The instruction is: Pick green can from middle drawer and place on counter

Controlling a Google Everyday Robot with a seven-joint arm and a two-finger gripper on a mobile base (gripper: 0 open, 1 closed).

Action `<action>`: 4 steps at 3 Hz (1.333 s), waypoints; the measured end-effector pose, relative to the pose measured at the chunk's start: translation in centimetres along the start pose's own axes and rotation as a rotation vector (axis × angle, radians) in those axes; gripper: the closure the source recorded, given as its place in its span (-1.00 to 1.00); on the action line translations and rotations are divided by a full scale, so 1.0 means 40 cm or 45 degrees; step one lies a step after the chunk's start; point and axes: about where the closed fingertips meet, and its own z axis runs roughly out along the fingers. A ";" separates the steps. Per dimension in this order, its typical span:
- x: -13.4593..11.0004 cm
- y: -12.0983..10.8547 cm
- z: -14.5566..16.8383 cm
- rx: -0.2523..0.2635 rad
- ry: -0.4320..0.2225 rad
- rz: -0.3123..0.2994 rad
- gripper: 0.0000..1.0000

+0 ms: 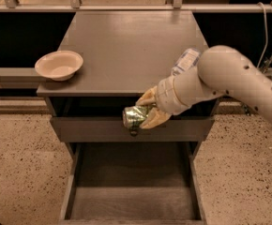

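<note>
A pale bowl (59,64) sits near the left edge of the counter (126,46), toward its front left corner. The broad middle of the grey top lies bare.

Just below the middle of the front edge, the green can (132,116) hangs in the air, lying on its side in front of the top drawer front (89,128). It is not yet above the tabletop. The gripper (141,113) is clamped on it, one finger above and one beneath the can's body. Under them the middle drawer (131,200) stands pulled out, its floor showing nothing on it.

The can looks light, with a thin metal skin that is shiny, so I judge it could slip or dent under a hard squeeze. The best hold is probably across the middle of the cylinder, as here, with firm but modest pressure. Held sideways, it may roll if set down on its flank, so turning it onto its end would be safer.

Near the right edge a clear plastic bottle (186,60) lies half hidden behind the arm (234,78), which reaches in from the right.
</note>
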 end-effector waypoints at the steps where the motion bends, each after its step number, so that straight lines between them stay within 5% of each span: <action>1: -0.124 -0.073 -0.118 0.016 0.155 -0.150 1.00; 2: -0.177 -0.122 -0.164 0.016 0.240 -0.215 1.00; 4: -0.099 -0.337 -0.150 0.095 0.130 -0.053 1.00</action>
